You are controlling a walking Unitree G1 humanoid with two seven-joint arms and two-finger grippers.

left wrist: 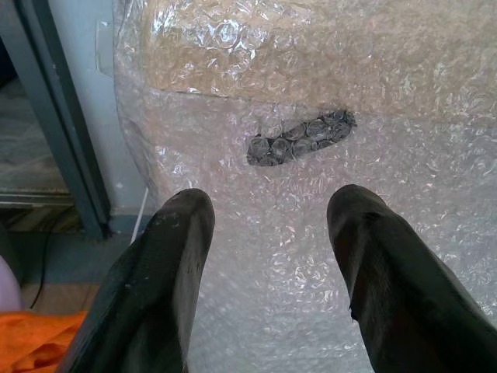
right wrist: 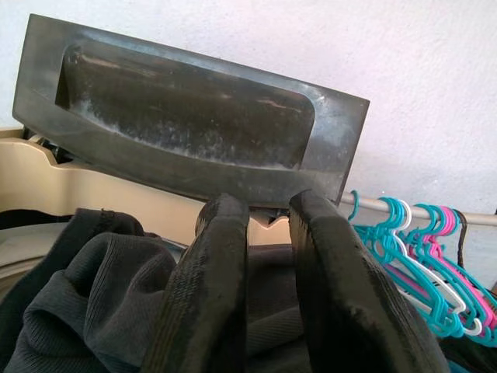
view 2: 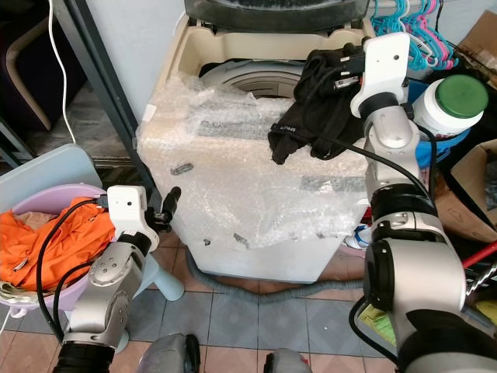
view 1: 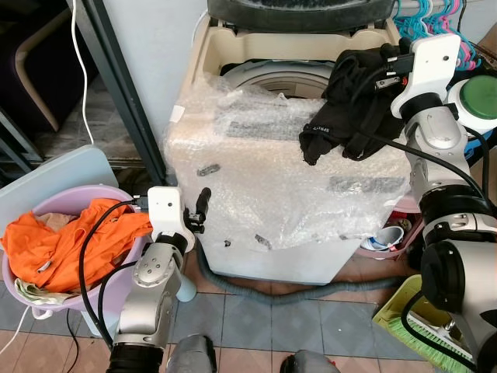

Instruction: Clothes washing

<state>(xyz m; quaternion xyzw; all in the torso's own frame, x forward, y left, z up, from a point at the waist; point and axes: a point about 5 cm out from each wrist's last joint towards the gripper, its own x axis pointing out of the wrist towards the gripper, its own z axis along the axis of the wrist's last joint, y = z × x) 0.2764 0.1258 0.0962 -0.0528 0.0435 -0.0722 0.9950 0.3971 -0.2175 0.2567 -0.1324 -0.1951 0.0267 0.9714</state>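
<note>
A top-loading washing machine (view 1: 272, 186) wrapped in bubble wrap stands ahead, its dark lid (right wrist: 186, 132) raised and its drum opening (view 1: 272, 74) showing. My right gripper (view 1: 386, 71) is shut on a black garment (view 1: 349, 109), which hangs over the machine's right top edge beside the opening. In the right wrist view the fingers (right wrist: 210, 295) press into the dark cloth. My left gripper (view 1: 200, 206) is open and low at the machine's front left corner, close to the bubble wrap (left wrist: 311, 140). A purple basket (view 1: 78, 194) at my left holds orange clothes (view 1: 70, 241).
A dark metal post (view 1: 124, 85) leans left of the machine. A grey hose (view 1: 256, 291) lies on the tiled floor in front. At the right are coloured hangers (view 1: 427, 15), a white bottle with a green cap (view 1: 481, 97), a pink basin (view 1: 384, 237) and a green broom (view 1: 419, 326).
</note>
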